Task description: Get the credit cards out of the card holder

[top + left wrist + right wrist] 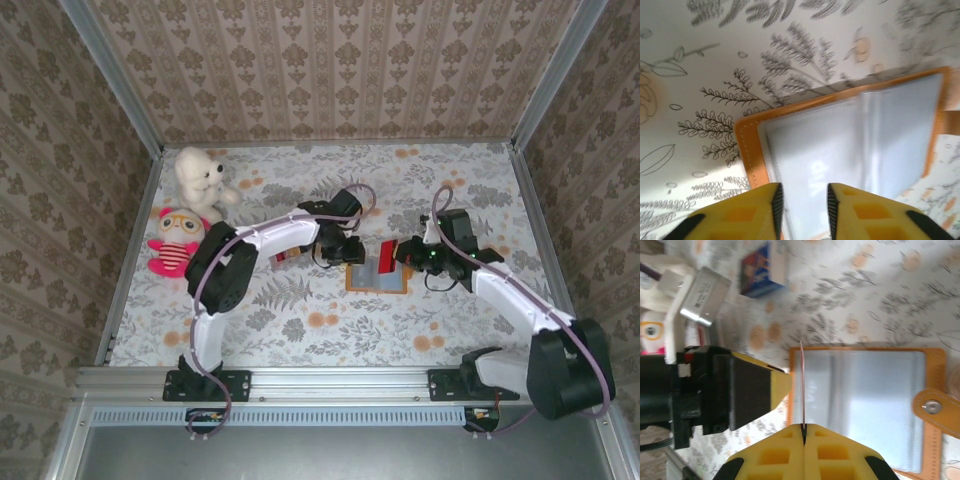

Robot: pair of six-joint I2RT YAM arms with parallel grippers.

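my right gripper (pixel 803 429) is clenched on a red card (pixel 802 385), pinching its lower edge so the card stands on end, thin side toward my wrist camera. i judge this upright pinch suits drawing a card straight out of a pocket slot without bending it.

beneath and just beyond it, the card holder (pixel 865 400) lies open and flat near the middle of the table (pixel 450 190), its snap tab at three o'clock in my right wrist view. the clear pockets facing up look grey; i see no card colour in them.

my left gripper (pixel 802 200) hangs low over the holder's other half, at about ten o'clock of it from above. its jaws are released, parted with nothing between them. i judge it has let go of the case, which needs no steadying now that the card is out.

farther off, at eleven o'clock in my right wrist view, a small blue box (pixel 760 262) rests on the table. well apart, at ten o'clock of the holder from above, sit a pink striped doll (pixel 175 240) and behind it a white teddy bear (pixel 203 178), both out of the work.
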